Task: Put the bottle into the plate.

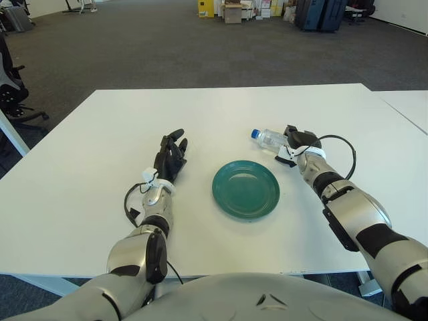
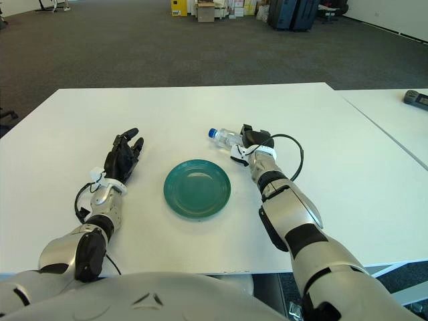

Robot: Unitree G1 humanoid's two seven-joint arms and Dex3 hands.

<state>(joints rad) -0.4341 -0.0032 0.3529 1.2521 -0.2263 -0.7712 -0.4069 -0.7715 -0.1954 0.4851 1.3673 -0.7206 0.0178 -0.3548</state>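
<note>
Clear plastic bottle (image 1: 270, 138) is lying in the still closing right robot hand (image 1: 295, 142), just beyond the green plate (image 1: 245, 189); left robot hand (image 1: 170, 156) is held level, fingers open, above bare desk (image 1: 80, 160).

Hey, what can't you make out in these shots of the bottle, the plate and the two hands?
- Bottle: its base, hidden inside the right hand in both views.
- Bottle: touching the table or lifted, unclear.
- Left hand: its palm, turned away.
</note>
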